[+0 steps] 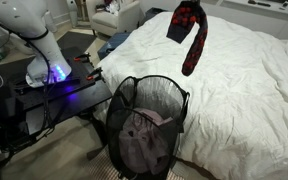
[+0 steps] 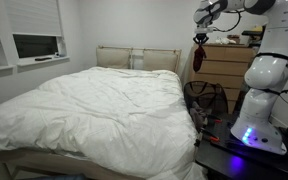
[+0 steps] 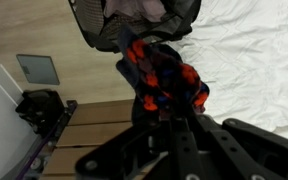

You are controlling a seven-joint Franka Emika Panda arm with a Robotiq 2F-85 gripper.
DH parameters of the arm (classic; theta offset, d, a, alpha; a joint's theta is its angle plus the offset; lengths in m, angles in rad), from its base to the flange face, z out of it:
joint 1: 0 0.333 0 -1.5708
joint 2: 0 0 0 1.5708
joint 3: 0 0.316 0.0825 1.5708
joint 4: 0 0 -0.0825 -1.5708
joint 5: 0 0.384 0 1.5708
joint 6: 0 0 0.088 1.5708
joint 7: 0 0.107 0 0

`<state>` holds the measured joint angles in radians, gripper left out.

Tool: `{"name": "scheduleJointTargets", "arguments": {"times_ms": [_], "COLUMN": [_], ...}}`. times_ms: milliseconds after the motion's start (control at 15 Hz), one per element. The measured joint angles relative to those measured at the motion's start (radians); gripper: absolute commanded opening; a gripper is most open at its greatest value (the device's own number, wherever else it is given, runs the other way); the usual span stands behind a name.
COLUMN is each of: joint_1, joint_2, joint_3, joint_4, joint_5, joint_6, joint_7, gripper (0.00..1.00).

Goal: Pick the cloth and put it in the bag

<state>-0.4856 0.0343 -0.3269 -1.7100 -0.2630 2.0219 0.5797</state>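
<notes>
One cloth, dark red and black, hangs free in the air beside the bed and touches nothing under it. It is long and floppy, and in the first exterior view it hangs bent over at its upper end, a short part beside a longer one. The gripper holds that upper end from above. In the wrist view the jaws are drawn in narrow on the bunched top of the fabric, as far as the dark picture lets me see. The bag stands on the floor just beside the bed, with its mouth open upward and some pinkish-grey clothes already lying inside. The cloth is not over this mouth. In an exterior view it only looks to be over the white sheet; it hangs on the dresser side of the bag and higher. In the wrist view the rim of the bag lies at the upper edge of the picture, partly hidden by the cloth. I judge that the picking is done and the carrying is now in hand. The next move calls for bringing the gripper across until the hanging tail is over the middle of the mouth. Then it should go lower so that the tail passes inside the rim, and only then let go. Because the cloth is so limp, its tail may catch on the rim or fall outside if the gripper travels too low.
</notes>
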Motion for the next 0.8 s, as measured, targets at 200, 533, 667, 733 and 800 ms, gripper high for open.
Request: {"name": "scheduleJointTargets", "arguments": {"times_ms": [200,533,667,733,800], "joint_1": [0.006,0.017,0.023,0.026,0.029], "joint_2": [0.079,0.17,0.195,0.207,0.221], "joint_3": [-0.033,-0.062,-0.074,-0.081,-0.088], "joint_4": [-0.004,-0.048,-0.096,-0.125,-0.154], "joint_5": [0.057,0.083,0.078,0.073,0.069], "joint_6": [0.009,0.012,0.011,0.011,0.011], "joint_7": [-0.001,-0.001,-0.001,-0.001,-0.001], "gripper": [0.01,0.01,0.01,0.01,0.01]}}
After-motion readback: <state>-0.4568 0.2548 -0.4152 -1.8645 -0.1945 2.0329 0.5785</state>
